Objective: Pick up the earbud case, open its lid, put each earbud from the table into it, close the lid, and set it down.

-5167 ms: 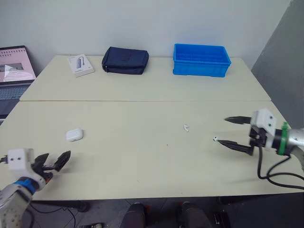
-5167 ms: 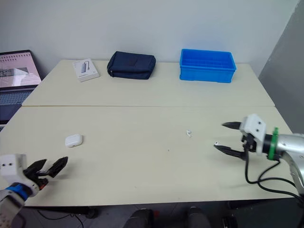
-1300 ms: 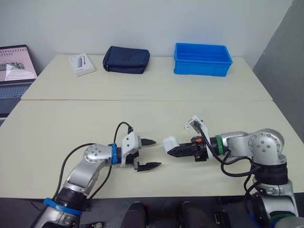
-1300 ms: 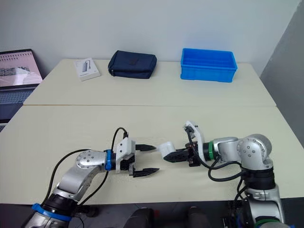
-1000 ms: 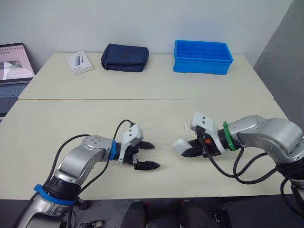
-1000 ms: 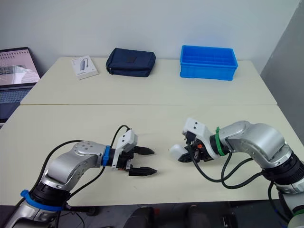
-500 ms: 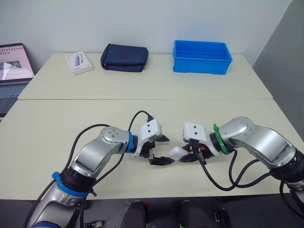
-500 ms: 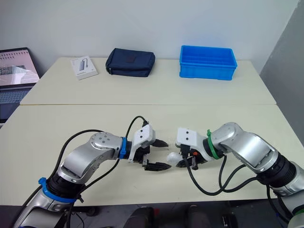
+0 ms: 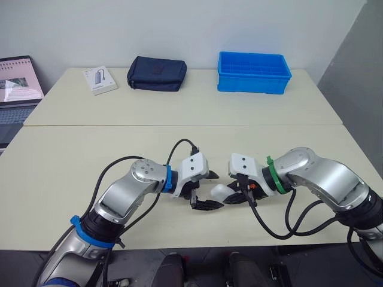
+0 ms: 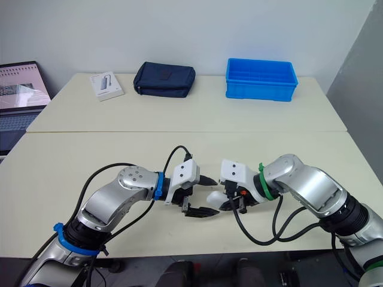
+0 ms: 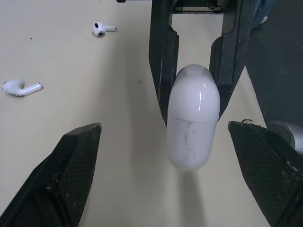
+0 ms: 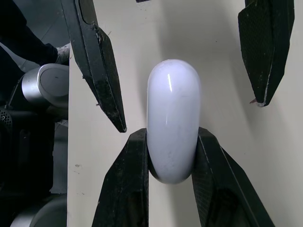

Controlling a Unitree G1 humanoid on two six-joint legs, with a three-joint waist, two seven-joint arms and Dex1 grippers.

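Observation:
My right gripper (image 9: 232,195) is shut on the white earbud case (image 9: 220,192), pinching one rounded end between its black fingers (image 12: 127,179). The case (image 12: 173,118) hangs just above the table with its lid closed; the lid seam shows across its middle in the left wrist view. My left gripper (image 9: 210,191) faces it, open, with the free end of the case (image 11: 193,123) between its two spread fingers (image 11: 71,175) and untouched by them. Two white earbuds (image 11: 103,30) (image 11: 20,87) lie loose on the table beyond the case.
At the back of the table (image 9: 72,155) stand a blue bin (image 9: 254,73), a navy pouch (image 9: 157,73) and a small white box (image 9: 100,80). A laptop (image 9: 18,89) sits off the far left. The table's front edge runs well clear of both grippers.
Both arms have swung in toward the front middle. The left gripper closed the gap, so the case now sits between its open fingers. The right gripper keeps its hold.

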